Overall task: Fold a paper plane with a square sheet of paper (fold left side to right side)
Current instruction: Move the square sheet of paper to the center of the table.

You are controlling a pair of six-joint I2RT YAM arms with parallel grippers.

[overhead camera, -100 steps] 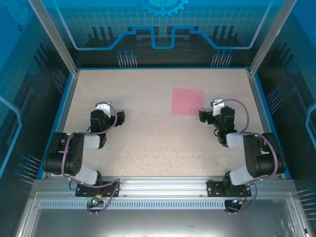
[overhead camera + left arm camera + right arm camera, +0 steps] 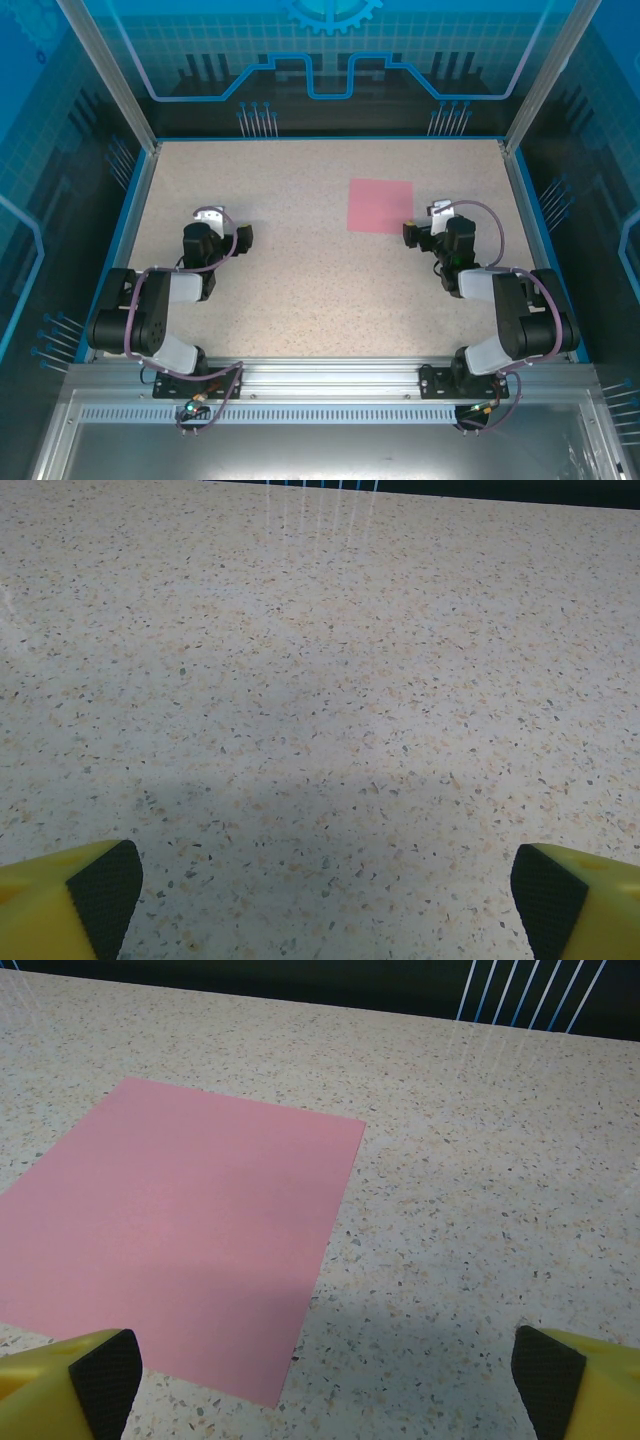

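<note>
Square sheet of paper point(image 2: 380, 205) lay flat, unfolded, pink face up on the table point(image 2: 300, 290), right of centre, just beyond the right gripper point(image 2: 411, 232). Thin and limp, probably slick on the speckled top; best lifted by its left edge. Both grippers gaped, empty, with the left gripper point(image 2: 243, 237) well apart from the sheet. Underside hidden; one corner cut off in the right wrist view.

Open speckled desk point(image 2: 320, 285) stretches wide across the left and middle; the flat pink sheet point(image 2: 381, 206) lies just ahead of the right pincer point(image 2: 409, 232), thin enough to pass over; a blue rim point(image 2: 330, 138) hems the edges
</note>
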